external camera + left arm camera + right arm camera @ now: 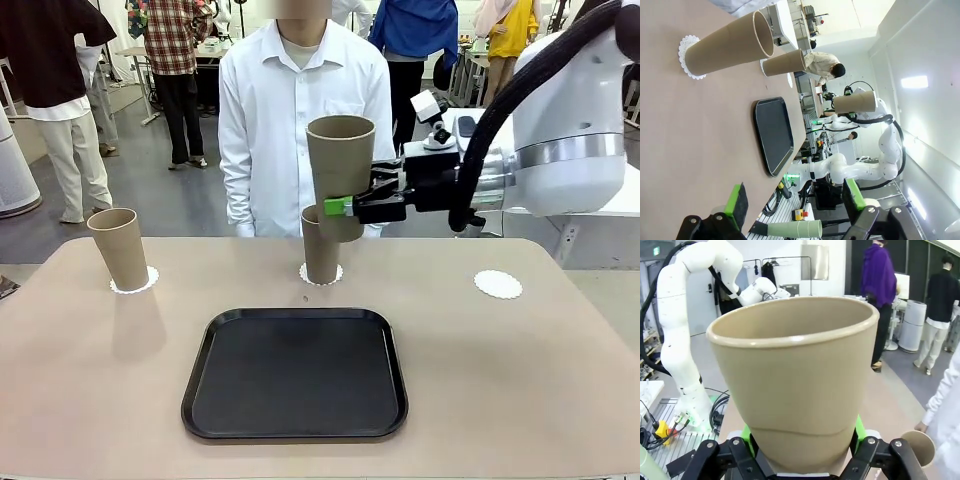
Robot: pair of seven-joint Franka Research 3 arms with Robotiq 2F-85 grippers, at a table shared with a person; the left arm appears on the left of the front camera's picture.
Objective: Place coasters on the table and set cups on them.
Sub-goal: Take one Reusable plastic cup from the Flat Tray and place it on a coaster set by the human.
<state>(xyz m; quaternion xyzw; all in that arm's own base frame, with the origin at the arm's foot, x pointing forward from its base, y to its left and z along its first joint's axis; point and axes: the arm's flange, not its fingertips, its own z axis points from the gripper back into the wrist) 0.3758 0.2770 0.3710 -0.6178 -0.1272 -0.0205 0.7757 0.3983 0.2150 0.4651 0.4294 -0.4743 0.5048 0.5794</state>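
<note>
1. Clamped low on the third cup (340, 172), the right gripper (345, 207) is holding it upright above the table (100, 370), nearer than the middle cup (319, 250).
2. The bare coaster (498, 284) is lying to its right, lower and farther away.
3. The left gripper (795, 202) is hanging with jaws apart, well away.

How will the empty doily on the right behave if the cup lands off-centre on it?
The doily looks thin and lacy, so probably very light and floppy. Nothing weighs it down, so it may slide or wrinkle. The tall held cup could tip if set down tilted.
</note>
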